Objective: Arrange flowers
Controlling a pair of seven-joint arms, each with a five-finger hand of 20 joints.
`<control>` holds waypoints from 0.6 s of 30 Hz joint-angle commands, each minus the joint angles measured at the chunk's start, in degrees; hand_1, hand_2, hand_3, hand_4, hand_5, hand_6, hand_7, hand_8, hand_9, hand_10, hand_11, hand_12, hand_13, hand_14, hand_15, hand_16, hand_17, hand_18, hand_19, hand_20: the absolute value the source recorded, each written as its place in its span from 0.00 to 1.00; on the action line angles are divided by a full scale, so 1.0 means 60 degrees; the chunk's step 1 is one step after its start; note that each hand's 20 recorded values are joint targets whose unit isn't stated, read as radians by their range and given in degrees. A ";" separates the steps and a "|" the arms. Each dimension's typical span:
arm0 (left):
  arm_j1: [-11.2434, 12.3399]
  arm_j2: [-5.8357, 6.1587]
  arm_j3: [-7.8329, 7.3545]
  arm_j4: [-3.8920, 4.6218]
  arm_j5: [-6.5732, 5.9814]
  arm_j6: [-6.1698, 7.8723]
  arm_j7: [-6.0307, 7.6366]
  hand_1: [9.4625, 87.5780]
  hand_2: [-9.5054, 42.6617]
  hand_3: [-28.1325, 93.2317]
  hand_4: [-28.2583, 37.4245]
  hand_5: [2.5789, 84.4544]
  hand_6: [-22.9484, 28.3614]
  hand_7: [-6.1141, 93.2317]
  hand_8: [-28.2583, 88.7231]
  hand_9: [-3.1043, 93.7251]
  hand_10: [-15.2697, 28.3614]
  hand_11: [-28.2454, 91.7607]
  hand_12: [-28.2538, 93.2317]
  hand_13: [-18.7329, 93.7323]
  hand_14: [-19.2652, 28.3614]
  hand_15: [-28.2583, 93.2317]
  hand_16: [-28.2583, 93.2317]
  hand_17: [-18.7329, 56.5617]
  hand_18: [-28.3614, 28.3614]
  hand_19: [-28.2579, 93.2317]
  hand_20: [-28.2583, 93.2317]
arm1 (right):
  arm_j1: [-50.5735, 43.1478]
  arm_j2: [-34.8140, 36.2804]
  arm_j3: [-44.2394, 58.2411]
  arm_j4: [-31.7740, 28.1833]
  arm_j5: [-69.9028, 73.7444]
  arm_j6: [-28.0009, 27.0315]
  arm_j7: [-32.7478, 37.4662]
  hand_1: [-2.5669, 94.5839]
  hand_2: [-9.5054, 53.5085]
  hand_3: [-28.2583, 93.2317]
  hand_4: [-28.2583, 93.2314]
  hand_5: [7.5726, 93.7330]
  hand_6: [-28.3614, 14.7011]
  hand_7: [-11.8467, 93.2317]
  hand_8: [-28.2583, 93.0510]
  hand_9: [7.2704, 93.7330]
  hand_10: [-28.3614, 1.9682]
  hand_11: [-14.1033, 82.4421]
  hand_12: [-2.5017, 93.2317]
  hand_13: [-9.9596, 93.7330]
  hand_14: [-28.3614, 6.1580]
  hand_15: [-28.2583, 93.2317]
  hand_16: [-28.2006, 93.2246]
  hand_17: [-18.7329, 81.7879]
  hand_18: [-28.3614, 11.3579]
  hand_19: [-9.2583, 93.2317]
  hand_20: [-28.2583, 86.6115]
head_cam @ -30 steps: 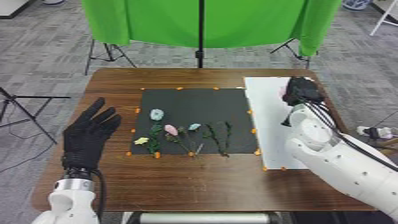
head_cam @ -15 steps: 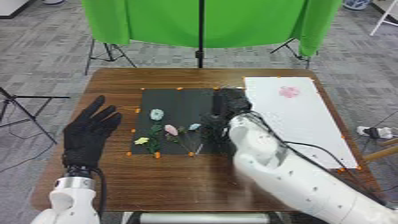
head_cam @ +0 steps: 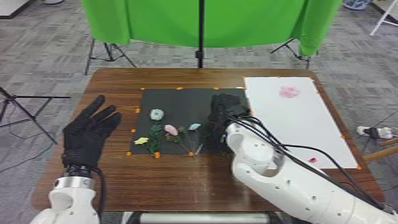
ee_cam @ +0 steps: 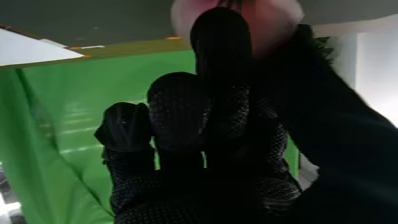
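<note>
"Where are the flowers standing, for the record?"

"Mid-left of the head view, a pale blue bloom (head_cam: 156, 114), a pink bud (head_cam: 171, 129), a small blue bloom (head_cam: 195, 127) and a yellow bloom (head_cam: 141, 141) are lying on the dark mat (head_cam: 182, 97). I am judging that to be the arrangement."

"And the white sheet (head_cam: 284, 125)?"

"It is lying beside the mat, on the right of the worktop (head_cam: 178, 185). A pink bloom (head_cam: 289, 92) is resting at its upper right, a small red piece (head_cam: 313, 160) near its lower end. The supply is presumably lying there. Orange tabs (head_cam: 179, 88) are marking the mat's edge, probably keeping it flat."

"State of the hands?"

"The left hand (head_cam: 93, 130) is lying open at mid-left, fingers spread, holding nothing, apparently waiting clear of the work. The right hand (head_cam: 229, 105) is working over the mat's right part, presumably to place the next flower. The wrist view is showing a pink shape (ee_cam: 284, 15) just beyond its glove; I cannot tell how far open this hand is, or whether it is holding that shape."

"Changes?"

"One second ago the right hand was covering much of the pink bloom at upper right; now it is standing over the mat, leaving the bloom in sight. The left hand is keeping its place."
</note>
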 commanded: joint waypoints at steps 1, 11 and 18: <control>0.0177 -0.0098 0.0015 0.0020 0.0067 -0.0072 -0.0089 0.20 0.33 0.90 0.07 0.45 0.64 0.21 0.15 0.42 0.82 0.47 0.33 0.41 0.98 0.70 0.16 0.16 0.97 0.71 0.42 | -0.0601 -0.0097 0.1052 -0.0616 -0.0620 -0.2311 -0.0472 0.41 0.00 0.86 0.00 0.74 0.68 0.24 0.14 0.81 0.53 0.76 0.27 0.74 0.45 0.97 0.40 0.49 0.09 1.00 0.82; 0.0172 -0.0079 0.0042 0.0055 0.0009 -0.0047 0.0011 0.20 0.33 0.90 0.07 0.45 0.64 0.21 0.15 0.42 0.82 0.47 0.33 0.41 0.99 0.70 0.16 0.16 0.97 0.71 0.42 | 0.0572 0.1425 0.1236 -0.0596 0.0110 0.0042 0.0309 0.35 0.00 0.84 0.00 0.70 0.64 0.23 0.14 0.76 0.44 0.69 0.24 0.71 0.40 0.97 0.39 0.49 0.08 1.00 0.84; 0.0235 0.0026 0.0112 0.0038 -0.0084 0.0045 0.0093 0.20 0.33 0.90 0.07 0.45 0.64 0.21 0.15 0.42 0.82 0.47 0.33 0.41 0.98 0.70 0.16 0.16 0.97 0.71 0.42 | 0.3007 0.2569 -0.0284 0.1295 0.1338 0.1137 0.1623 0.34 0.00 0.86 0.00 0.62 0.60 0.24 0.14 0.70 0.36 0.56 0.20 0.66 0.38 0.94 0.37 0.47 0.11 1.00 0.83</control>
